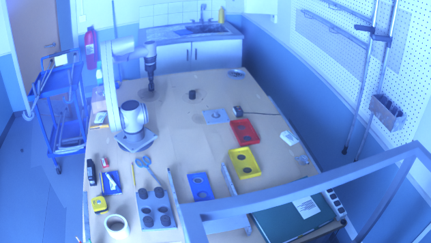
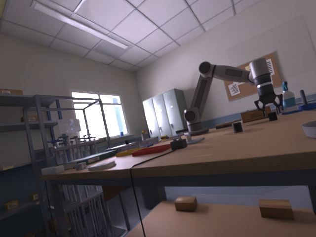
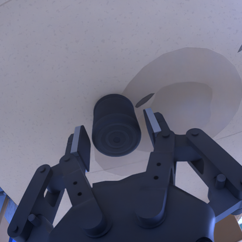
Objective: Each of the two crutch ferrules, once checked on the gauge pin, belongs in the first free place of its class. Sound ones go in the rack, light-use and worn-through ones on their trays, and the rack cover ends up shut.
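Observation:
At the far end of the bench two black ferrules stand upright and apart: one [image 1: 151, 87] [image 2: 272, 116] [image 3: 115, 126] under my arm, the other [image 1: 192, 94] [image 2: 237, 127] to its right in the side camera. My gripper [image 1: 151, 85] [image 2: 268, 108] [image 3: 116, 133] hangs open over the first ferrule, a finger on each side, holding nothing. The grey gauge plate with its pin [image 1: 216, 115] lies mid-bench, the red tray [image 1: 244, 131] and yellow tray [image 1: 244, 162] nearer, the blue tray [image 1: 200, 186] beside them. The grey rack [image 1: 155, 208] at the near edge has several ferrules in it.
A railing [image 1: 300, 194] crosses the near right corner above a green book [image 1: 293, 215]. Scissors [image 1: 147, 167], a tape roll [image 1: 116, 226], a pencil and small tools lie by the rack. A metal dish [image 1: 236, 73] sits at the far edge, a corded box [image 1: 237, 111] by the gauge plate.

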